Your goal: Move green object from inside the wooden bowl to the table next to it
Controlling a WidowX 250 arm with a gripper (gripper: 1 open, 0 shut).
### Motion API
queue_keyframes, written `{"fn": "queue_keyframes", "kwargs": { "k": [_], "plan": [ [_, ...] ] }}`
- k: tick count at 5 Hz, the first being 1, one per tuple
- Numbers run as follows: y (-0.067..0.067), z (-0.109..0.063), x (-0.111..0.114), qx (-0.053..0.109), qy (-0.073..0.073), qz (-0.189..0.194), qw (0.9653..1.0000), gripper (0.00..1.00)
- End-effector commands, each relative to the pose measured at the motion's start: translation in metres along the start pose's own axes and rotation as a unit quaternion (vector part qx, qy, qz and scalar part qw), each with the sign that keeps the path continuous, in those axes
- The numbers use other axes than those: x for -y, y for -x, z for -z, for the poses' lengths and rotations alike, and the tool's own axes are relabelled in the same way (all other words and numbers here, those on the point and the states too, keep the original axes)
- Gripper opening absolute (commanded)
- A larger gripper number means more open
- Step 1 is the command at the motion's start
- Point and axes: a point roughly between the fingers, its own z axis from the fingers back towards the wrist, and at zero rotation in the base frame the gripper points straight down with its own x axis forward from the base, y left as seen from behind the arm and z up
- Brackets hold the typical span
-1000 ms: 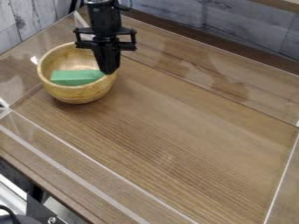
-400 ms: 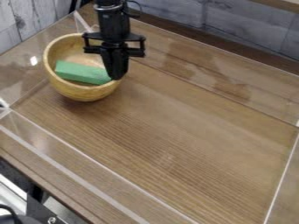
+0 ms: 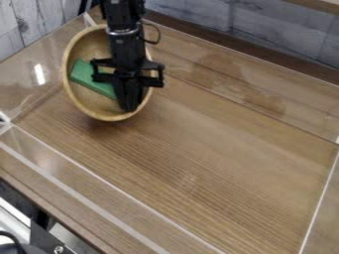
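The wooden bowl (image 3: 83, 97) is tipped steeply on its edge at the back left of the table (image 3: 219, 164), its opening turned toward the right. The green object (image 3: 93, 73) lies inside it, against the raised inner wall, partly hidden by the arm. My black gripper (image 3: 127, 103) points straight down, its fingers closed to a narrow tip against the bowl's lower right rim. I cannot tell whether the rim is pinched between them or only pressed down.
A clear acrylic wall (image 3: 79, 193) runs along the table's edges, close behind and left of the bowl. Bare wood-grain tabletop stretches right of and in front of the bowl.
The gripper has moved down and to the right at the bowl's rim. The bowl went from flat to steeply tipped, and the green object slid against its raised wall.
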Motion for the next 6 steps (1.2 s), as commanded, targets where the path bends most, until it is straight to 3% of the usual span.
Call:
{"fn": "queue_keyframes", "kwargs": {
  "k": [1, 3, 5, 6],
  "plan": [
    [-0.007, -0.012, 0.008, 0.017, -0.001, 0.016, 0.9997, 0.0],
    [-0.015, -0.017, 0.01, 0.012, -0.002, 0.034, 0.9993, 0.0],
    [-0.013, 0.001, 0.003, 0.002, -0.008, 0.084, 0.9964, 0.0],
    [-0.012, 0.003, 0.003, 0.002, -0.003, 0.061, 0.9981, 0.0]
  ]
}}
